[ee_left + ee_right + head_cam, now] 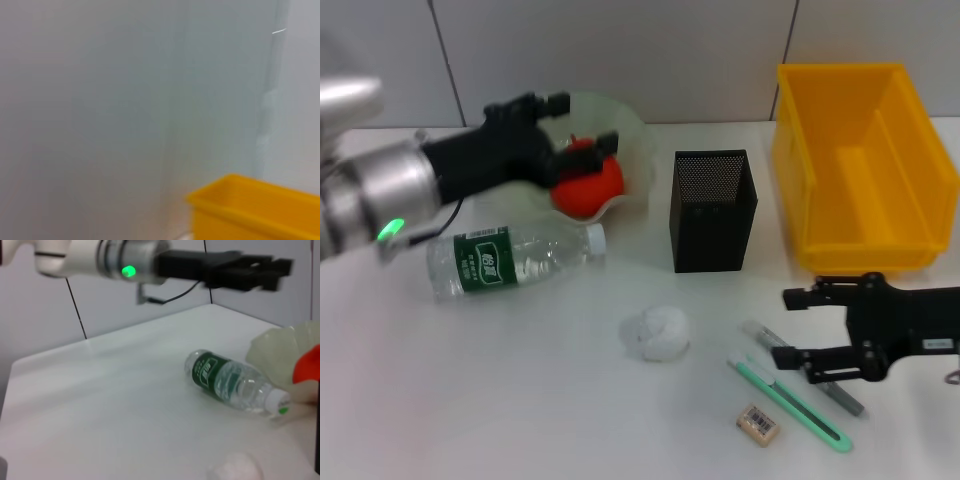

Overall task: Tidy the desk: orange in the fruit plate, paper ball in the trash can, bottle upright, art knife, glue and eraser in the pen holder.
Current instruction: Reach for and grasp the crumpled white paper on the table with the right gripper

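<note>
A white desk [520, 400] holds everything. An orange-red orange [588, 187] sits in a pale, translucent green fruit plate [630, 140]. The bottle [510, 260] is clear plastic with a dark green label printed in white and a white cap. The paper ball [657, 332] is white. The pen holder [713, 210] is black mesh. The bin [860, 165] is bright yellow. The art knife [790, 402] is mint green, and the eraser [758, 422] is tan with a white barcode label. The left gripper [582, 128] and right gripper [788, 326] are black; the left arm [380, 190] is silver with 1 glowing green light.
</note>
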### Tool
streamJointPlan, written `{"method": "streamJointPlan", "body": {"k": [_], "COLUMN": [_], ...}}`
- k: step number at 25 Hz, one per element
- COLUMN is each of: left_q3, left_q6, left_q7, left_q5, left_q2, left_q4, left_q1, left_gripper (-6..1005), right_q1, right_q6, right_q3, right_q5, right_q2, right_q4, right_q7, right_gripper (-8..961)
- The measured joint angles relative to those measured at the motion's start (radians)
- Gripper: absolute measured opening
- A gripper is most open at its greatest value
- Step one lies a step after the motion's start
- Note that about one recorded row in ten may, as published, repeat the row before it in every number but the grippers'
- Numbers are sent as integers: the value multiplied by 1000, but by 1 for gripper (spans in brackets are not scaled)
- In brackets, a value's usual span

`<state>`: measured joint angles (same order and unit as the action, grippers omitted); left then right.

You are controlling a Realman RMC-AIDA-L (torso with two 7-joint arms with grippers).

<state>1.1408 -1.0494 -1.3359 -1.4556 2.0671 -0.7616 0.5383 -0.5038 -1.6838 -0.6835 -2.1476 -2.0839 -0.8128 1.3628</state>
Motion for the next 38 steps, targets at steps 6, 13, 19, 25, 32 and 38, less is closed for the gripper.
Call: {"method": "streamJointPlan", "body": {"k": [6,13,19,25,32,38], "left_q3": [-66,-102,-102,-102,-102,-102], "left_q6": [-411,-502,-513,-503,-484,-477], "left_q7": [63,145,159,171,178,190], "left_q5": [3,-29,-86,-99,-100,-100], "left_q2": [-4,-9,-8,-6,-5,-5], "left_q4": [-76,-9,90,126,140,151], "left_q1": [-211,-305,-301,-297,-296,-289], "left_gripper": [859,859,859,858,858,858], "right_q1": [-15,17,38,22,-25,-56], "right_q6": [110,274,392,518,553,575], "right_q3": [-117,-309,-429,-526,-600,-601], "right_q5": [71,245,366,443,489,490], "right_q2": [-2,-6,-7,-7,-7,-7], "right_q4": [77,103,129,169,235,276], "right_q7": [-33,-117,-208,-242,-248,-247], "right_gripper": [781,783,784,785,785,785]}}
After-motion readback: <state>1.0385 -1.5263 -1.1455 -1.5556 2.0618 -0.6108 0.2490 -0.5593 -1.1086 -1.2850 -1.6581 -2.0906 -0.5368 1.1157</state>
